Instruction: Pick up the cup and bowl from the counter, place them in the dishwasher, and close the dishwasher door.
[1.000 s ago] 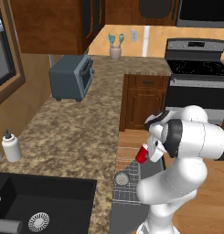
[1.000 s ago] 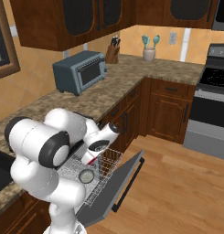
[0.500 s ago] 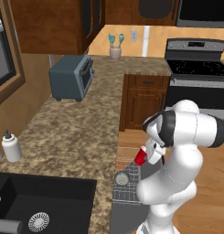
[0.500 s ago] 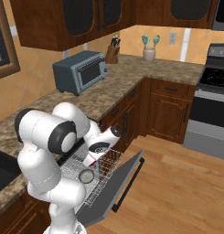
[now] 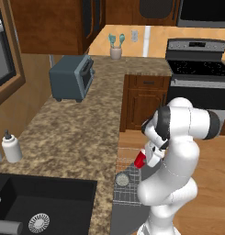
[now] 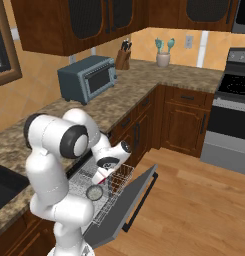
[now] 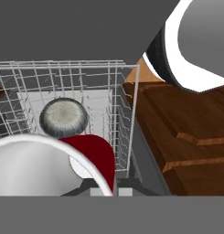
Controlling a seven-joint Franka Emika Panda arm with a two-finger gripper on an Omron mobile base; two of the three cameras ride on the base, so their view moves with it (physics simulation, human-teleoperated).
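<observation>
Bowl [image 5: 122,179] already in dishwasher rack [image 7: 127,114]; end effector [image 5: 143,158] clamped on cup [image 5: 139,160] above rack, door [image 6: 125,207] open, 2 steps left.

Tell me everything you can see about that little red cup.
The cup is small, red and tapered, with a white rim and white inside, looking like plastic. It hangs in the air, held by the robot's tool, just above the dishwasher's wire rack. In the hand view it sits very close to the camera, tilted, its open mouth facing the lens and its red wall curving beside it. The grey bowl lies in the rack below it, apart from it.
</observation>
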